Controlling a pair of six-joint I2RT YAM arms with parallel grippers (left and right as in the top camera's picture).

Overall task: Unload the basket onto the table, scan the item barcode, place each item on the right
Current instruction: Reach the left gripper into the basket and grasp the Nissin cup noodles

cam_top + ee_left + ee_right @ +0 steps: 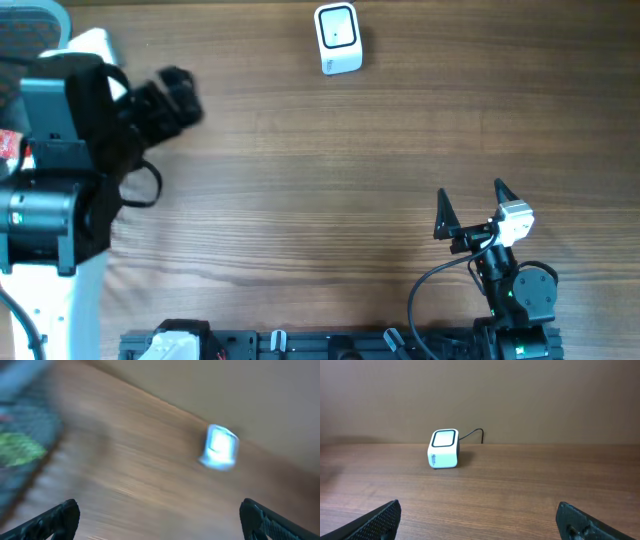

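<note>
The scanner point(338, 38) is sitting at the far edge of the table point(300, 200), about midway along it, and nothing is touching it. It is standing upright on its white body, with its dark-rimmed window facing up and a little toward the near side. In your right wrist view it is showing left of centre, close to the wall point(520, 395), and a thin dark cable point(472, 434) is curling out from behind it to the right. In your left wrist view it is showing right of centre, but that picture is smearing badly, so you are getting only a pale block there.

Your right gripper point(470, 192) is hovering low over the near right part of the table, well apart from the scanner and pointing toward it. Its jaws are standing wide apart and gripping nothing; its two dark fingers point(380, 522) are framing bare wood.

Your left gripper point(178, 98) is hanging over the far left part of the table, also well apart from the scanner. Its jaws are spread wide too, with nothing between them. At the left edge of its wrist view a green patch point(20, 449) is lying against something dark. The blur is keeping you from telling what either one is, or whether the patch is the item to scan.
</note>
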